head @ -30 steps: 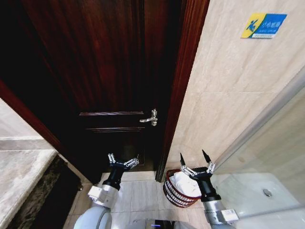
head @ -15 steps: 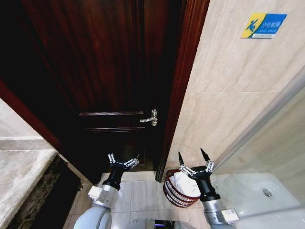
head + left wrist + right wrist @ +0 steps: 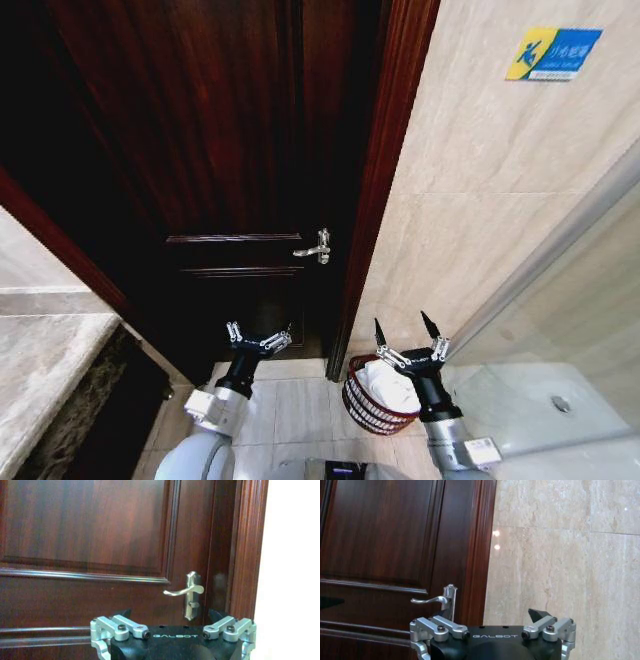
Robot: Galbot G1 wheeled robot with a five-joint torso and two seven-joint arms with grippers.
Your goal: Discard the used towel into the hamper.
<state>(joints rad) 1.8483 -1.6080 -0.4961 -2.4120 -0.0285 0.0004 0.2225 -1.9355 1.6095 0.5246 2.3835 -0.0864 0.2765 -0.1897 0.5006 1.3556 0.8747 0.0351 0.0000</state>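
1. A white towel lies bunched inside the hamper, a small round reddish-brown wire basket standing on the pale tiled floor.
2. The hamper sits at the foot of the dark wooden door frame, just where it meets the beige stone wall.
3. The right gripper hangs just above the hamper's far rim, over the towel, holding nothing. Its two dark pointed fingers stand wide apart, tips pointing up toward the wall.
4. The left gripper is well to the left of the hamper, low in front of the dark wooden door. Its fingers are spread and empty too.
5. A silver lever handle sits on the door above and between the two grippers.
6. To the right of the hamper, a glass shower panel slants across, with a white shower floor and a round drain behind it.
7. A blue and yellow sign is fixed high on the stone wall.
8. A stone countertop shows at the far left.
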